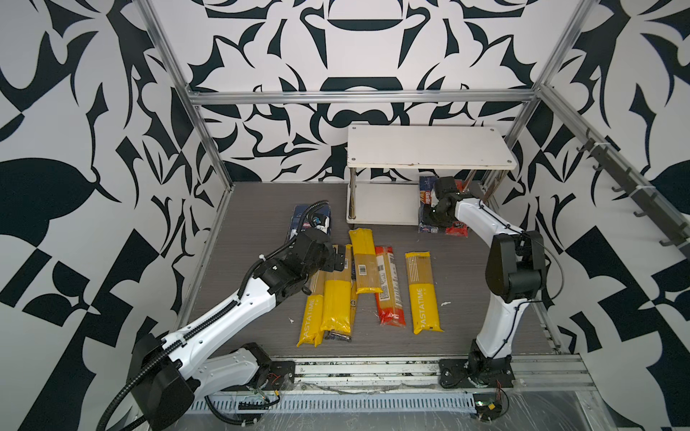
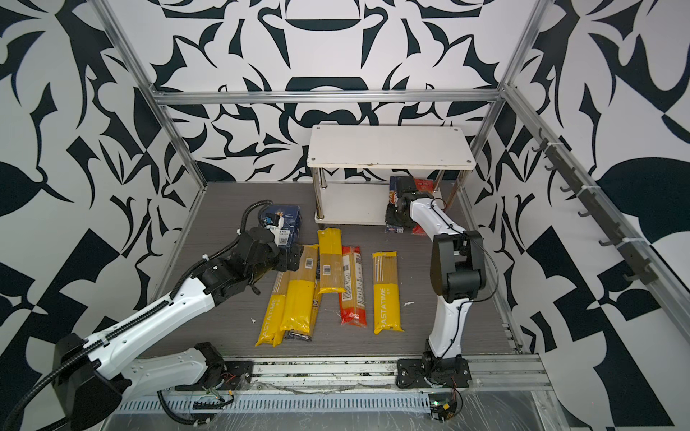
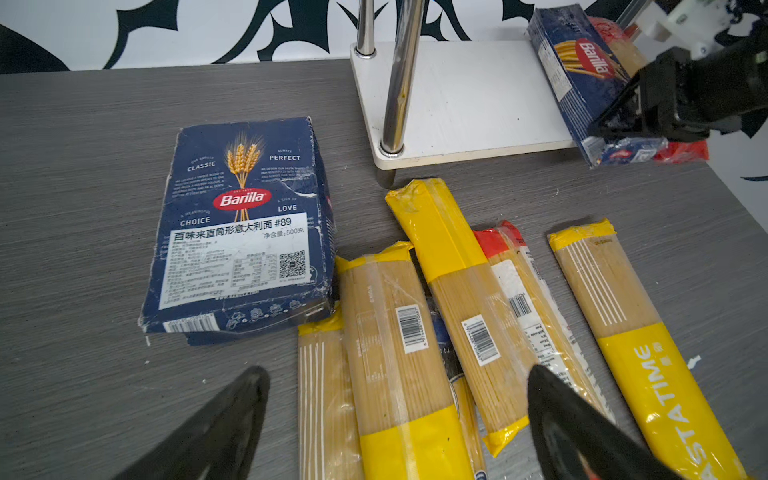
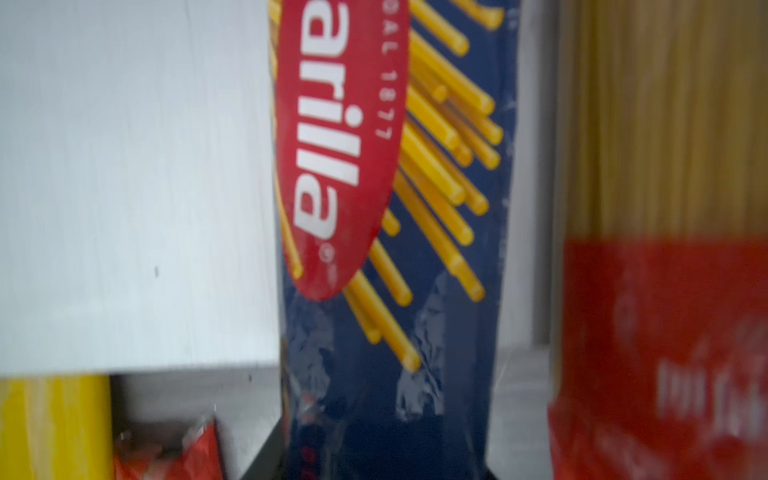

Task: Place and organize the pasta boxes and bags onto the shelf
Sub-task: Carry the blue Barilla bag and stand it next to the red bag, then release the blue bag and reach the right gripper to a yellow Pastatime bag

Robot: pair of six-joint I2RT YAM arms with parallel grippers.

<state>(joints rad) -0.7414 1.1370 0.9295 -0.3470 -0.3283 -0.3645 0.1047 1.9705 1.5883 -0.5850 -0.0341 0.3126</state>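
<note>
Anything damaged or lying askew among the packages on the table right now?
Yes. The wide Barilla box has torn, scuffed edges and corners. Beside it, the yellow-ended bags lie piled at angles, overlapping, with a navy packet half buried beneath. White scraps dot the table.

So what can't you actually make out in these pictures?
Far end of the long Barilla box: under the shelf's top board, both top views.
Much of the wide Barilla box: behind the left arm, both top views.
Label of the dark packet: buried under yellow bags, left wrist view.
Print on the red bag: blurred, right wrist view.
</note>
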